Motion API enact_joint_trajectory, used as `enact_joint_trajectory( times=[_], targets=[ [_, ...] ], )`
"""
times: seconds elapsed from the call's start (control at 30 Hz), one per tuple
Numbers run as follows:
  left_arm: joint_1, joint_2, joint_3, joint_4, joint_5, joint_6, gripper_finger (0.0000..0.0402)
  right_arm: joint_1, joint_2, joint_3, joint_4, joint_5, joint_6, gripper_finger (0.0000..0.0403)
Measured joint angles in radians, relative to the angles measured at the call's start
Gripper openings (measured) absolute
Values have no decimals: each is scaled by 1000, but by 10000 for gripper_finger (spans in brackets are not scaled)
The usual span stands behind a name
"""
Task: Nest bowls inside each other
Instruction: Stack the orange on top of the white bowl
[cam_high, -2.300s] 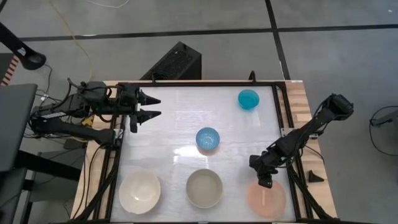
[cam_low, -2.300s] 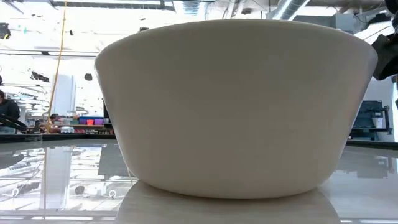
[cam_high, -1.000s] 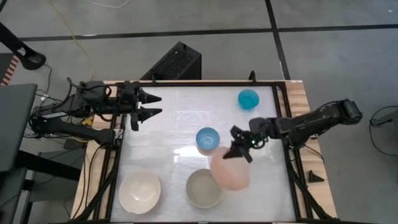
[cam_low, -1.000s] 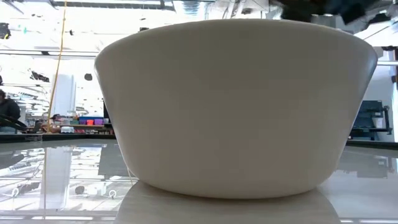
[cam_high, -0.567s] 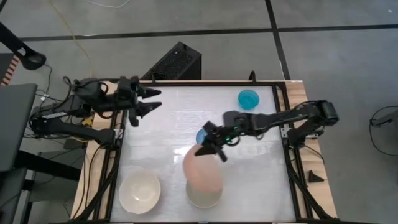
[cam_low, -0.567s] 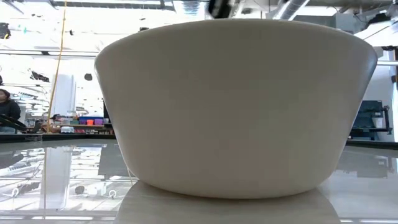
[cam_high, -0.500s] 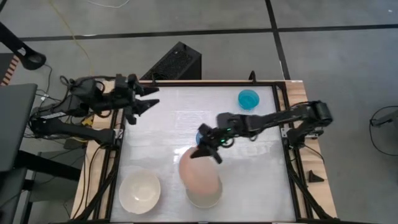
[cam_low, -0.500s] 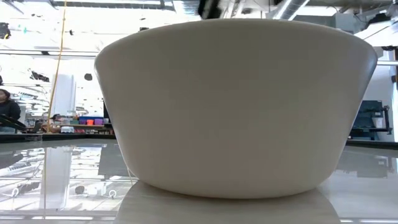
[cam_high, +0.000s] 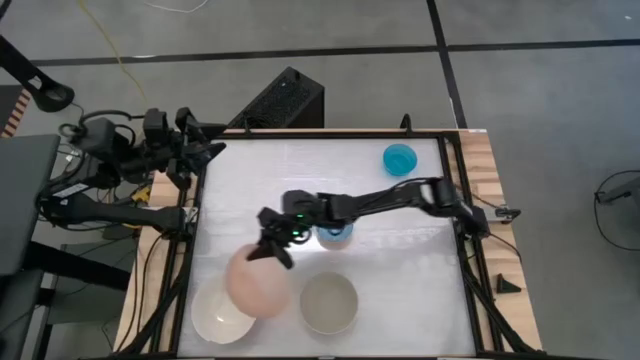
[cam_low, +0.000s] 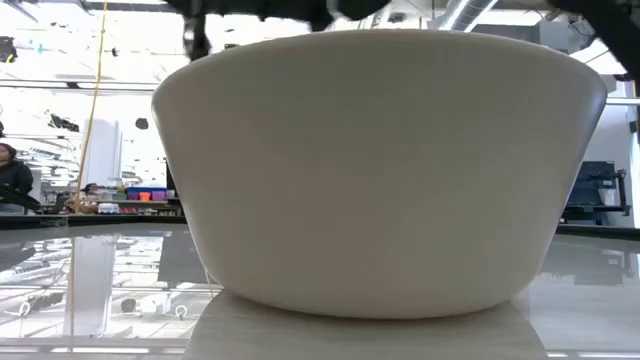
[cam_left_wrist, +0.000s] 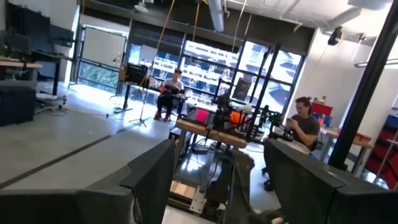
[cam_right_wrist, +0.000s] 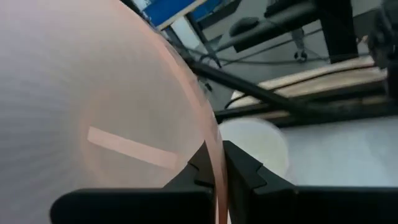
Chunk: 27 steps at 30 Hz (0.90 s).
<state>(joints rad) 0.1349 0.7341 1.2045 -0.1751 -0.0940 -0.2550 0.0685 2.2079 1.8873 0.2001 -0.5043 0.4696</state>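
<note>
right tool (cam_high: 272, 247): pinching smooth round pink bowl (cam_high: 258, 283) rim | left tool (cam_high: 200, 152): wide

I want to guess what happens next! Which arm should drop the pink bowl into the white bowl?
The right arm, probably. Its fingers already pinch the pink bowl just above the white bowl. The left arm waits at the table's edge.

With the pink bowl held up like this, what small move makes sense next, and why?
Probably carry it a little further toward the cream-white bowl, then level it. The right gripper is shut on the rim of the pink bowl, which hangs tilted and overlaps only that bowl's inner edge, not centred. The grey-beige bowl sits empty beside it. The left gripper waits open at the far left corner.
</note>
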Motion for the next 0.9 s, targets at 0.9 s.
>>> enact_joint_trajectory(
  times=[0.9],
  targets=[
    [0,-2,0,-81,1,-37,238,56,269,398,-317,167,-179,102]
  ],
)
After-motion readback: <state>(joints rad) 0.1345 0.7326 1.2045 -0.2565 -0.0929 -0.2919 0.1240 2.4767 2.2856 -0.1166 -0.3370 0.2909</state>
